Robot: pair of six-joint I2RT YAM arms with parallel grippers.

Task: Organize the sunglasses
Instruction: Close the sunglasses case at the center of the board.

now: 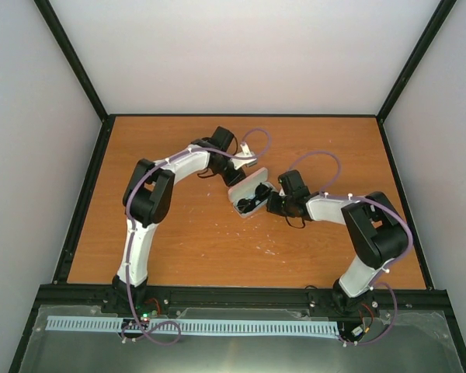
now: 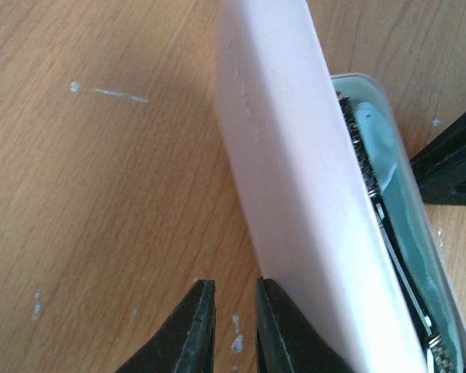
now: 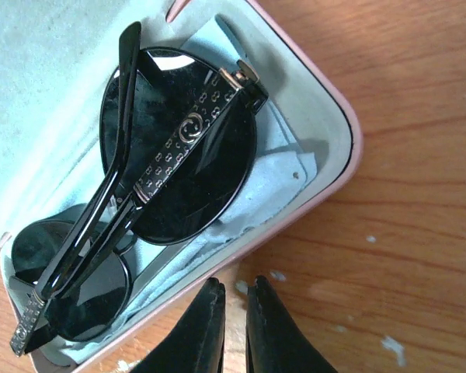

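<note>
One pair: swirl-emblem sunglasses [image 3: 179, 183] in pink case [image 3: 349, 148]

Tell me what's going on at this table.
The sunglasses lie folded inside the open pink case, on top of a pale blue cloth. The left gripper sits nearly shut right beside the outside of the raised lid, holding nothing. The right gripper, also nearly shut and empty, hovers by the case's open side. The lid is not yet closed.
</note>
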